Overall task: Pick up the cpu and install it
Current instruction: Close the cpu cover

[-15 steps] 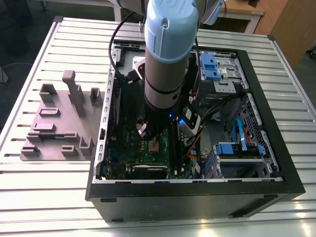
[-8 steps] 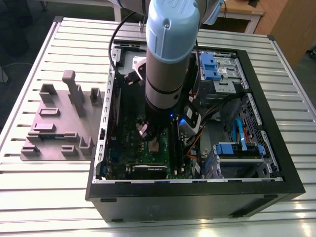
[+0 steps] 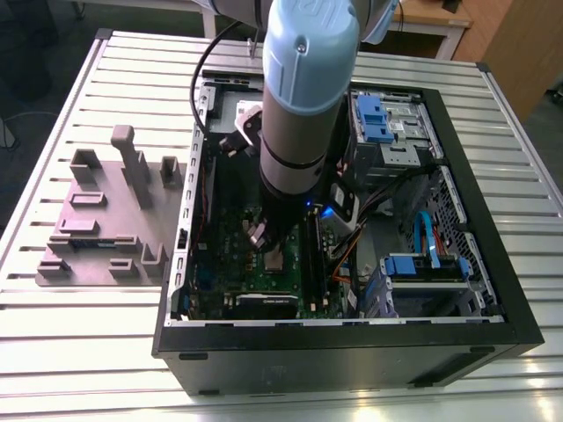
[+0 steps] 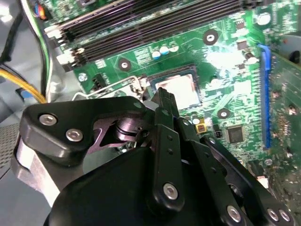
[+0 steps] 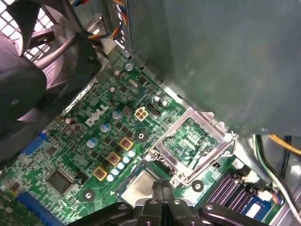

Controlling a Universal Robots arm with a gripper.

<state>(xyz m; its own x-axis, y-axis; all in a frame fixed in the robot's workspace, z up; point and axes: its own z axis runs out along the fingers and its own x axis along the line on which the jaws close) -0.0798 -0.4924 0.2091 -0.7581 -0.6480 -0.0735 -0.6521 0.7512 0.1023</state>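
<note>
The cpu [image 4: 181,89], a small silvery square chip, lies flat in the dark socket on the green motherboard [image 4: 230,56]. It also shows in the first wrist view as the cpu [image 5: 136,186] and in the exterior view as a pale square [image 3: 276,258]. The socket's metal load frame [image 5: 188,141] stands hinged open beside it. My gripper [image 4: 162,96] hangs just above the chip's edge, fingers pressed together with nothing between them. In the first wrist view the gripper [image 5: 162,186] shows the same way. In the exterior view my arm reaches down into the open case [image 3: 493,290].
Dark memory slots [image 4: 141,23] run along one side of the socket. A black fan [image 5: 23,70] and a large grey box [image 5: 221,56] stand close by. Cables [image 3: 352,251] and blue drive bays [image 3: 383,119] lie toward the exterior view's right. A grey fixture plate [image 3: 106,211] sits at its left.
</note>
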